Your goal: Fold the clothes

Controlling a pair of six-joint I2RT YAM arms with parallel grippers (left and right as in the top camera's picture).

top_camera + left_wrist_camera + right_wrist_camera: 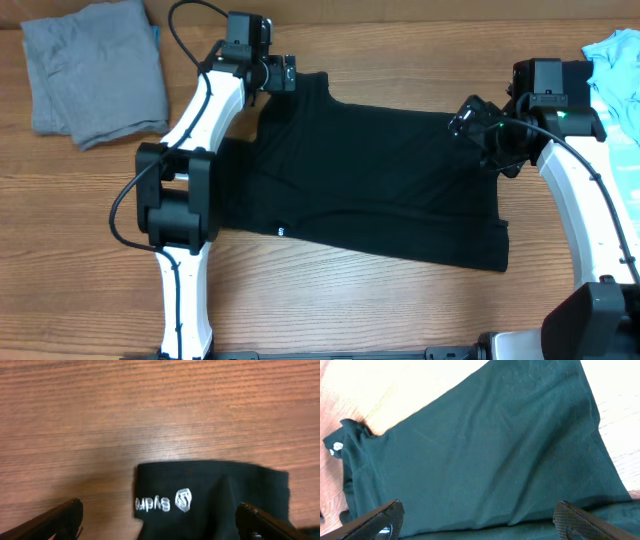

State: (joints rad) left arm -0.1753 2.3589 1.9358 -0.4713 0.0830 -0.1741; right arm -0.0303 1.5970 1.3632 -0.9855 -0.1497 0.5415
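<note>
The black T-shirt [370,170] lies spread flat on the table [350,310], probably laid out this way so that its edges can be reached for a fold. A folded grey garment [95,70] and a light blue one [615,60] sit well apart from it at the far corners, apparently one already done and one waiting.

The left gripper [283,73] hangs over the collar end with its jaws wide and nothing between them. In the left wrist view, the sleeve end with its white logo [184,500] lies just ahead of the left gripper [160,522] and between its two fingers, a fair position for pinching the sleeve.

The right gripper [478,122] is equally wide and empty at the opposite edge. From its own camera, the shirt [485,445] fills the space beneath and ahead of the right gripper [480,522], with a sleeve far ahead to one side. Neither gripper touches the cloth.
</note>
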